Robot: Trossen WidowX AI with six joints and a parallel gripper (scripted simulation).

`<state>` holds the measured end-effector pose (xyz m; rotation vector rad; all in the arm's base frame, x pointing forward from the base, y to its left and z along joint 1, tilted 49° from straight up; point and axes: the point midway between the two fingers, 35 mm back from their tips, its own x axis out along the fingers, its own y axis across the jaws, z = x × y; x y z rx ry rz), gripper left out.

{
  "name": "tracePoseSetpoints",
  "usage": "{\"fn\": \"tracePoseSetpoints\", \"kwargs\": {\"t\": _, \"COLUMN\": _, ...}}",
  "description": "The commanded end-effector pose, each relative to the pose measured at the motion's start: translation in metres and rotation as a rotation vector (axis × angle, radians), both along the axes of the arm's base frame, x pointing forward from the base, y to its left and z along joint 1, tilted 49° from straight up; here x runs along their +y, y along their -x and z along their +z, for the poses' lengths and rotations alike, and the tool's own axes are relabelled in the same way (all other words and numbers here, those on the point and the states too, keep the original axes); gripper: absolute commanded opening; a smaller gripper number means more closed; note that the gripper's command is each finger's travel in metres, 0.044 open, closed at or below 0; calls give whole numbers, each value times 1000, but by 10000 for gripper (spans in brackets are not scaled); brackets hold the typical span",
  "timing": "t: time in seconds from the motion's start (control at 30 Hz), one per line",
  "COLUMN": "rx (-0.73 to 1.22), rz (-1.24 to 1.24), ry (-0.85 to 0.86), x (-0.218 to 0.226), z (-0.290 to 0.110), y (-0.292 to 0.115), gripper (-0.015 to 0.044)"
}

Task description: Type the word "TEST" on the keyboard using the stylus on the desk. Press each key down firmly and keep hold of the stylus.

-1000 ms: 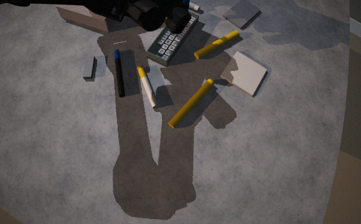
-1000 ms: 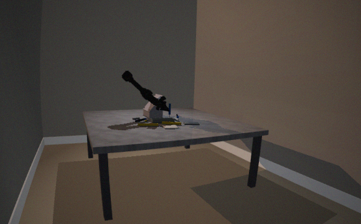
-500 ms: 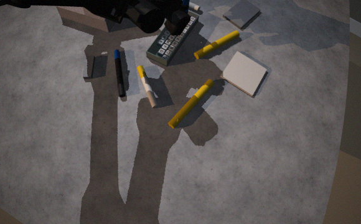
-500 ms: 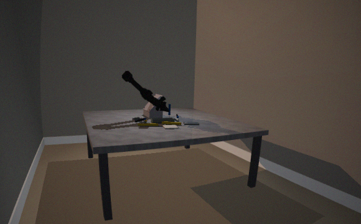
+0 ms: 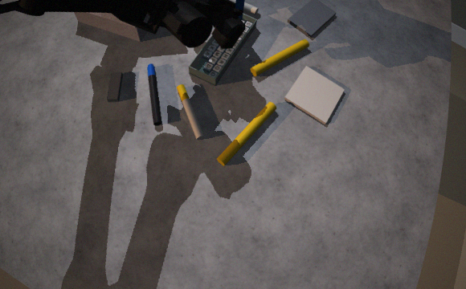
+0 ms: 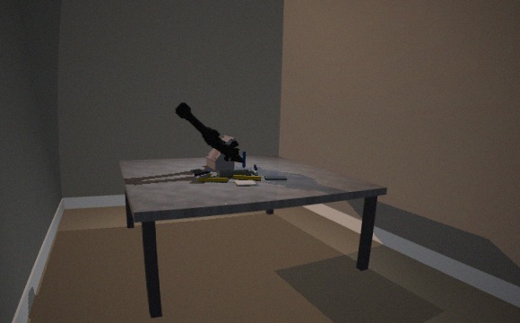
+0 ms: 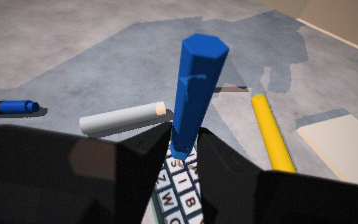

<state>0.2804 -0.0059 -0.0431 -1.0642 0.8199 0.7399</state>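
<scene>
My gripper (image 7: 185, 130) (image 6: 238, 157) is shut on the blue stylus (image 7: 197, 95) (image 6: 244, 159), which stands nearly upright between the black fingers. The stylus tip points down at the small keyboard (image 5: 214, 63) (image 7: 181, 189), over keys near its far end. I cannot tell whether the tip touches a key. In the top view the dark arm covers the keyboard's upper half, and only the stylus top (image 5: 239, 4) shows. The keyboard lies at an angle on the grey table (image 5: 337, 193) (image 6: 175, 197).
In the top view one yellow marker lies right of the keyboard and one below it; one also shows in the wrist view (image 7: 272, 132). A white pen (image 7: 122, 119), a yellow-capped beige pen (image 5: 189, 111), a blue-capped black pen (image 5: 153, 94) (image 7: 10, 106), a dark block (image 5: 114, 86), a white pad (image 5: 314, 95) and a grey pad (image 5: 312, 17) lie around.
</scene>
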Motion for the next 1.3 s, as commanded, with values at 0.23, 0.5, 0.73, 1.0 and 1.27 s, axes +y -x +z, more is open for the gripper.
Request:
{"fn": "tracePoseSetpoints", "kwargs": {"t": 0.23, "rx": 6, "rz": 6, "ry": -4, "x": -3, "z": -5, "y": 1, "gripper": 81}}
{"fn": "tracePoseSetpoints", "kwargs": {"t": 0.5, "rx": 6, "rz": 6, "ry": -3, "x": -4, "z": -6, "y": 1, "gripper": 81}}
{"fn": "tracePoseSetpoints", "kwargs": {"t": 0.73, "rx": 6, "rz": 6, "ry": -3, "x": -3, "z": -6, "y": 1, "gripper": 81}}
{"fn": "tracePoseSetpoints", "kwargs": {"t": 1.0, "rx": 6, "rz": 6, "ry": -4, "x": 15, "z": 11, "y": 2, "gripper": 81}}
{"fn": "tracePoseSetpoints", "kwargs": {"t": 1.27, "rx": 7, "rz": 7, "ry": -6, "x": 25, "z": 17, "y": 5, "gripper": 85}}
